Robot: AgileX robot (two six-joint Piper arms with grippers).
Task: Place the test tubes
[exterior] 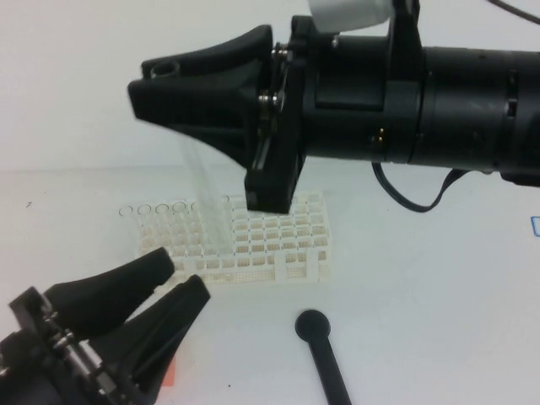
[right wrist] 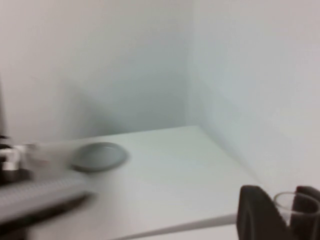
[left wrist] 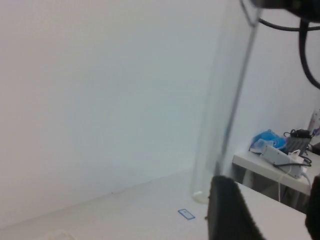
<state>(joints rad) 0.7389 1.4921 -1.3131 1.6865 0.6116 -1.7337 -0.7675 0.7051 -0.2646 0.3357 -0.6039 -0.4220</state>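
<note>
left gripper sits nearest, fingers apart and empty; right gripper pinches a test tube above the rack.
tube's long axis runs nearly upright, hanging below the closed fingers, its lower end at the rack's left cells; whether it is seated, cannot tell.

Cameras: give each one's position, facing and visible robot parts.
High view: raised on robot's side, looking down at the white plastic rack; left hand low left, open; right hand above the rack, gripping the clear test tube.
Left wrist view: on the left arm, facing the tube and wall; two black fingers show.
Right wrist view: on the right arm, facing a wall corner; fingers clasp the tube's rim.
All share the tube.
</note>
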